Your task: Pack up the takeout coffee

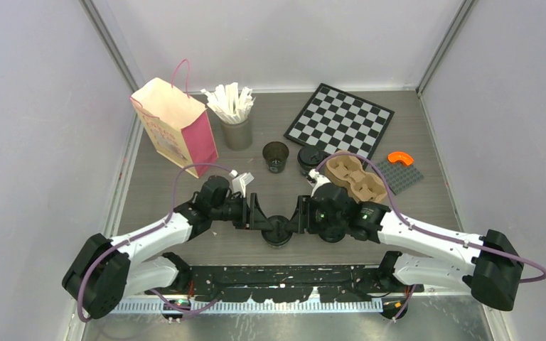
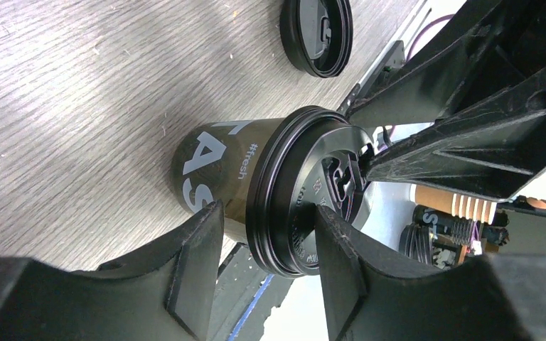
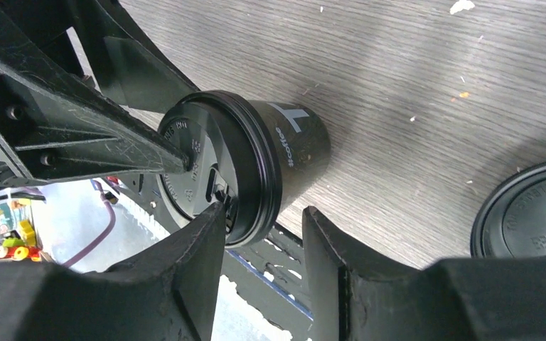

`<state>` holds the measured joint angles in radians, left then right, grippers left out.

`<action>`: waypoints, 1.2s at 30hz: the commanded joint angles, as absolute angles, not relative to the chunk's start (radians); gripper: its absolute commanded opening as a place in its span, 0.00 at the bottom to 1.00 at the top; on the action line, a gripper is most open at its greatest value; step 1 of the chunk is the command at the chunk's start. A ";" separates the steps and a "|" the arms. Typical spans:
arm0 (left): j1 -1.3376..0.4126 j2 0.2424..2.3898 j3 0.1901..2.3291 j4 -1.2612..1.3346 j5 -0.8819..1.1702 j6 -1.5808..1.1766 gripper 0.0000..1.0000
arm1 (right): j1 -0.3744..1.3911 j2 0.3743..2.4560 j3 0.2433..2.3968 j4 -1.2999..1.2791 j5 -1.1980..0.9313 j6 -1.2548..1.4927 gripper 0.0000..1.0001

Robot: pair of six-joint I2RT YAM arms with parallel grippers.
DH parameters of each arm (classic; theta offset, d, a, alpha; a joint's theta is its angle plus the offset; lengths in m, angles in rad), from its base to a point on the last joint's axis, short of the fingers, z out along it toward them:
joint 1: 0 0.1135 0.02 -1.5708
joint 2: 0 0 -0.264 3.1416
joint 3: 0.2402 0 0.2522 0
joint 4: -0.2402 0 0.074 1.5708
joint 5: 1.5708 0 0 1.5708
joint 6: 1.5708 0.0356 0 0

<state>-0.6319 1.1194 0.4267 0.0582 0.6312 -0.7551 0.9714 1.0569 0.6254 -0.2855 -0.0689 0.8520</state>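
Note:
A small black takeout coffee cup (image 1: 279, 231) with its black lid (image 2: 306, 192) on stands near the table's front edge, between both arms. My left gripper (image 1: 261, 217) (image 2: 270, 209) is open and straddles the lid's rim: one finger lies on the lid top and the other beside the cup wall (image 2: 206, 167). My right gripper (image 1: 297, 215) (image 3: 264, 209) is open on the opposite side, with one finger against the lid top (image 3: 192, 163) and the other off the cup. A second black cup (image 1: 276, 156) stands uncovered farther back, a lidded black cup beside it.
A brown two-hole cup carrier (image 1: 355, 177) sits just behind the right arm. A grey cup of white stirrers (image 1: 236, 131) and a pink paper bag (image 1: 178, 128) stand at the back left. A checkerboard (image 1: 340, 121) and a grey studded plate (image 1: 400, 172) lie at the back right.

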 commanded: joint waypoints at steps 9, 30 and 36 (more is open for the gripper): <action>-0.661 1.112 0.423 0.008 0.539 -0.713 0.50 | 0.973 0.999 0.742 -0.361 -0.058 0.852 0.41; -0.667 1.101 0.427 -0.041 0.527 -0.692 0.49 | 0.990 1.137 0.721 -0.323 -0.066 0.866 0.21; -0.667 1.107 0.423 -0.065 0.514 -0.677 0.49 | 0.990 1.109 0.629 -0.313 -0.061 0.885 0.18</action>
